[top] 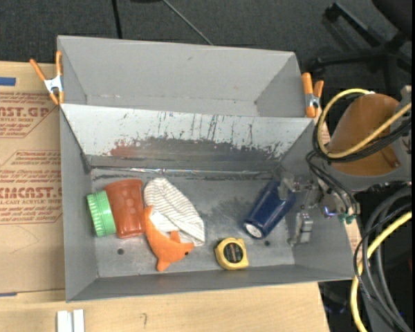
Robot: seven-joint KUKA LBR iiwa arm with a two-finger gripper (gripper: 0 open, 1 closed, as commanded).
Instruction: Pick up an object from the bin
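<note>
1. Hovering low at the right end of the bin [187,81], my gripper [299,225] sits just beside a dark blue cylinder [268,213], which lies slanted on the bin floor with its lighter end toward the near left.
2. I cannot tell whether my gripper is apart or together, because its metal parts merge with the grey wall behind.
3. To do this step well, I judge I should centre over the cylinder's middle, turn to close across its narrow width, and come down straight so it does not roll away.
4. A yellow tape measure [231,253] lies near the cylinder, to its left. I would keep clear of it.
5. It is hard to make out whether I already touch the cylinder, or what its far end rests against.
</note>
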